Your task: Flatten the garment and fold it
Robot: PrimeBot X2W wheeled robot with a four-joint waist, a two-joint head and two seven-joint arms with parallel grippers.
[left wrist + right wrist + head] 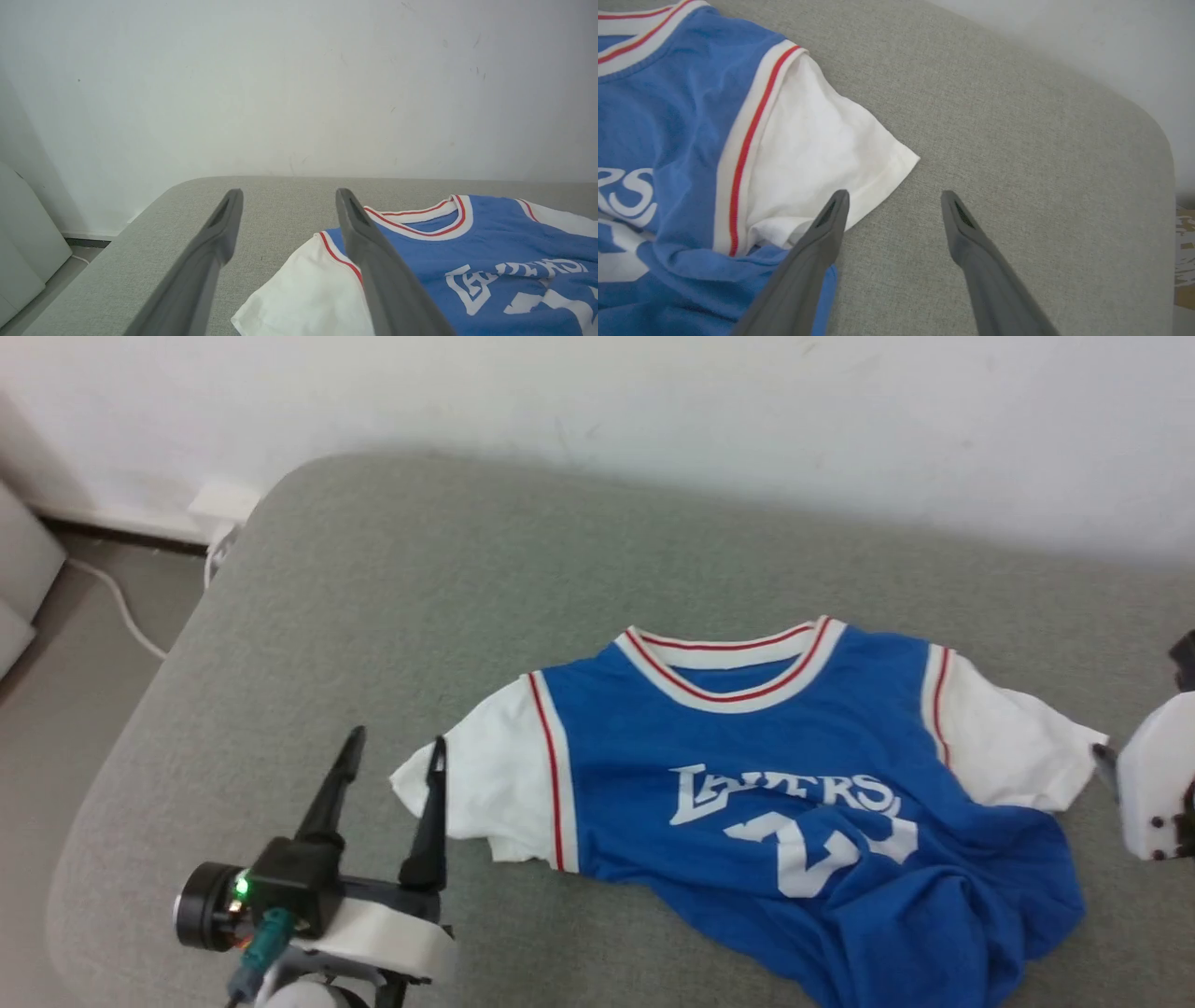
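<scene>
The garment (784,784) is a royal-blue jersey with white sleeves, red-and-white trim and white lettering, lying face up on the grey cushion (392,616). Its chest and sleeves lie fairly flat, while the lower hem is bunched and wrinkled at the near right. My left gripper (397,751) stands open just beside the left sleeve's edge, holding nothing; in the left wrist view the garment lies off to the right. My right gripper (894,198) is open over the cushion by the right sleeve's cuff of the garment (682,140), empty.
A white wall (653,401) runs behind the cushion. The cushion's rounded left edge drops to the floor (56,709), where a white cable (121,607) and a socket block (224,504) lie. The pale right arm housing (1153,784) sits at the view's right edge.
</scene>
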